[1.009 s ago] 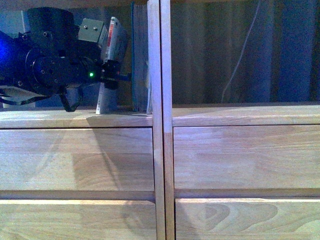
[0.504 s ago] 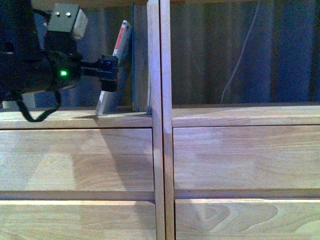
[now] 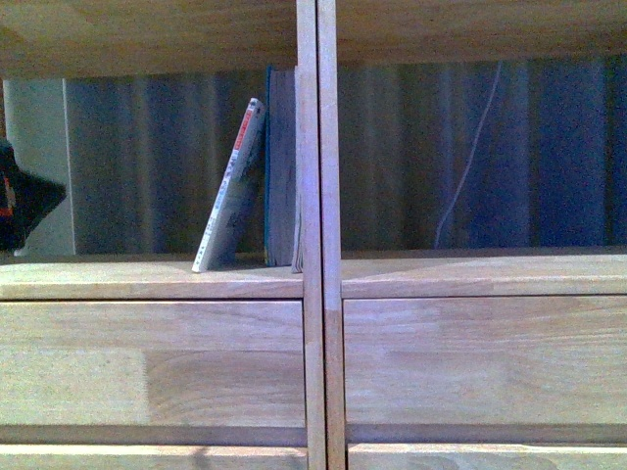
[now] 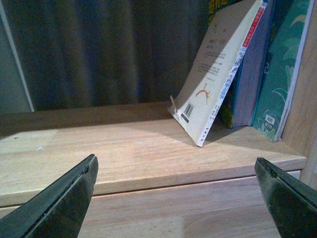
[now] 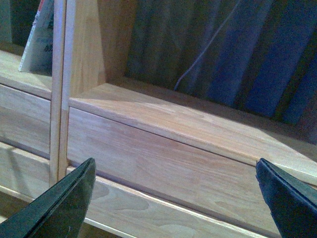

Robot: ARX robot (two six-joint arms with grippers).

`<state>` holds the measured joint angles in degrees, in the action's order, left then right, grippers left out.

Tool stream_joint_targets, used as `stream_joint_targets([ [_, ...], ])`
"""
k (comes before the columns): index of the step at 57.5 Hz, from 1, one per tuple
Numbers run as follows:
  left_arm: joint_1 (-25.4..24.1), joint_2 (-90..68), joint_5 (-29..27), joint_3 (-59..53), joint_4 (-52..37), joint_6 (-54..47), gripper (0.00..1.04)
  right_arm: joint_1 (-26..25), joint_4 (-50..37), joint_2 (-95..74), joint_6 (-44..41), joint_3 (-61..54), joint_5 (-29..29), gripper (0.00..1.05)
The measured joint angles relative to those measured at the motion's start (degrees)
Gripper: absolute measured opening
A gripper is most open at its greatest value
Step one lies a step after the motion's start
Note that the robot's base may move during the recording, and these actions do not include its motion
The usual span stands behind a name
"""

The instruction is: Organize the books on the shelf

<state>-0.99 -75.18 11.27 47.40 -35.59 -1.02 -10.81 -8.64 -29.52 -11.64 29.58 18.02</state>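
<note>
A thin pale paperback (image 3: 232, 191) with red spine marks stands in the left cubby of the light-wood shelf (image 3: 147, 279), leaning right against a thicker teal-covered book (image 3: 281, 166) that stands upright by the central divider (image 3: 318, 235). The left wrist view shows the paperback (image 4: 218, 74) tilted, its bottom edge on the board, with the teal book (image 4: 280, 74) behind it. My left gripper (image 4: 181, 198) is open and empty, in front of the shelf edge, apart from the books. My right gripper (image 5: 178, 203) is open and empty before the right cubby's drawer front.
Plain drawer fronts (image 3: 470, 357) fill the shelf below the cubbies. A dark ribbed curtain (image 3: 549, 157) and a thin white cable (image 3: 470, 157) show behind the right cubby. A dark part of my left arm (image 3: 20, 206) sits at the far left edge.
My left arm has let go of the paperback and drawn back left, nearly out of the front view. The paperback now leans free against the teal book. The view has shifted upward.
</note>
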Motion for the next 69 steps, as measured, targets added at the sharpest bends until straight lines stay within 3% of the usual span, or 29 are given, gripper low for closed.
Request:
stream_joint_targets([
  [3, 0.7, 1.9, -6.6, -2.0, 4.7, 0.3, 0.82, 0.0, 0.1, 0.0, 0.1, 0.0, -0.2, 0.98],
  [6, 0.9, 3.8, -9.9, -5.5, 4.9, 0.5, 0.74, 1.4, 4.8, 0.4, 2.8, 0.5, -5.5, 0.91],
  [14, 0.9, 8.3, -11.3, -14.5, 1.5, 0.7, 0.51, 4.6, 7.8, 3.4, 8.7, -4.1, -12.5, 0.69],
  [18, 0.9, 10.8, -11.3, -18.6, -0.1, 0.7, 0.38, 8.7, 6.8, 5.2, 9.9, -7.5, -17.1, 0.57],
  [30, 0.9, 16.9, -11.3, -27.8, -2.7, 0.8, 0.03, 10.5, 4.3, 9.7, 10.8, -14.5, -17.8, 0.23],
  [38, 1.0, 20.7, -11.2, -32.2, -3.1, 0.9, 0.03, 10.6, 3.5, 12.1, 10.8, -17.9, -17.8, 0.02],
  [58, 1.0, 30.9, -11.3, -39.9, -1.0, 0.9, 0.03, 10.6, 3.0, 17.1, 11.0, -23.5, -17.8, 0.03],
  [69, 1.0, 36.8, -11.3, -42.5, 2.4, 0.9, 0.03, 10.6, 9.1, 25.2, 11.0, -24.9, -17.9, 0.03],
])
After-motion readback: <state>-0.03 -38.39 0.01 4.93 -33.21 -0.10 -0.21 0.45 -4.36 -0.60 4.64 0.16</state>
